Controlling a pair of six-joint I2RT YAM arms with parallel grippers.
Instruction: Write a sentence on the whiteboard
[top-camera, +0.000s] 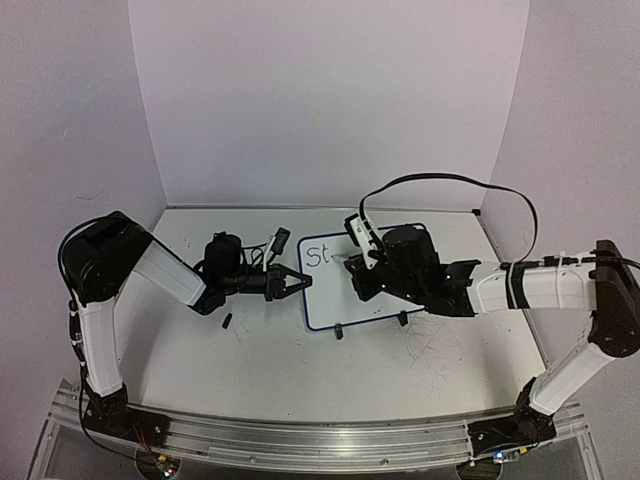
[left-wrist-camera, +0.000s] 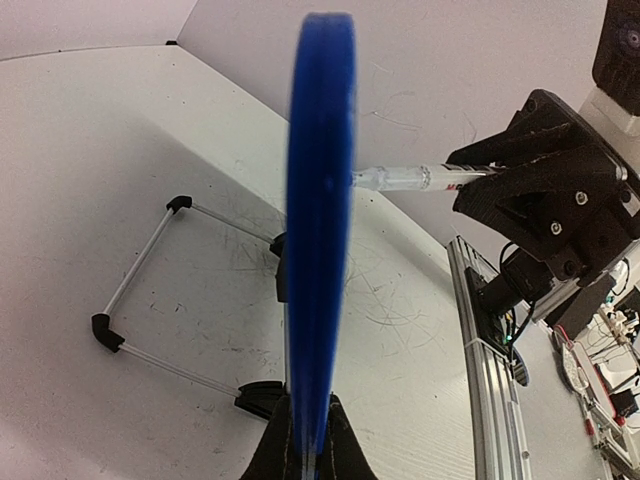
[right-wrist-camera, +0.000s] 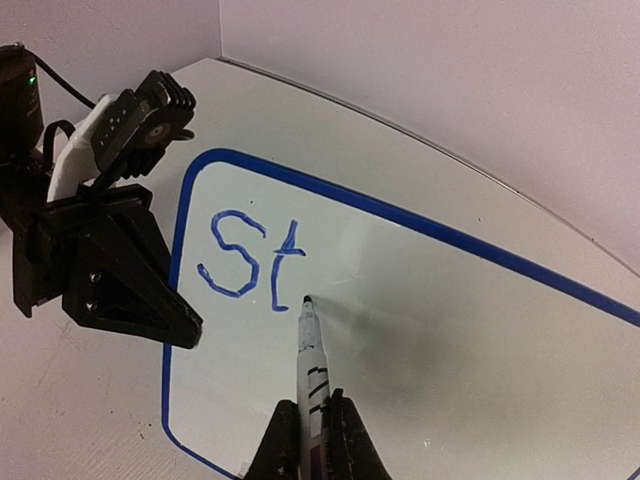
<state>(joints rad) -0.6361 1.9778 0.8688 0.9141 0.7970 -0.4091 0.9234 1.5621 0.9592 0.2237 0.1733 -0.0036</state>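
The whiteboard (top-camera: 325, 300) stands tilted on the table's middle, its blue frame (left-wrist-camera: 320, 200) edge-on in the left wrist view. My left gripper (top-camera: 300, 281) is shut on the board's left edge (left-wrist-camera: 308, 440). The sentence (right-wrist-camera: 250, 260) reads only "St" in blue at the board's upper left (top-camera: 318, 254). My right gripper (right-wrist-camera: 313, 425) is shut on a white marker (right-wrist-camera: 311, 350). The marker's dark tip rests on the board (right-wrist-camera: 450, 330) just right of the "t". From the left wrist view, the marker (left-wrist-camera: 410, 179) meets the board's face from the right.
The board's wire stand (left-wrist-camera: 150, 260) with black feet reaches back on the scuffed tabletop. A small black cap (top-camera: 227, 322) lies left of the board. An aluminium rail (top-camera: 300, 435) runs along the near edge. White walls close the back and both sides.
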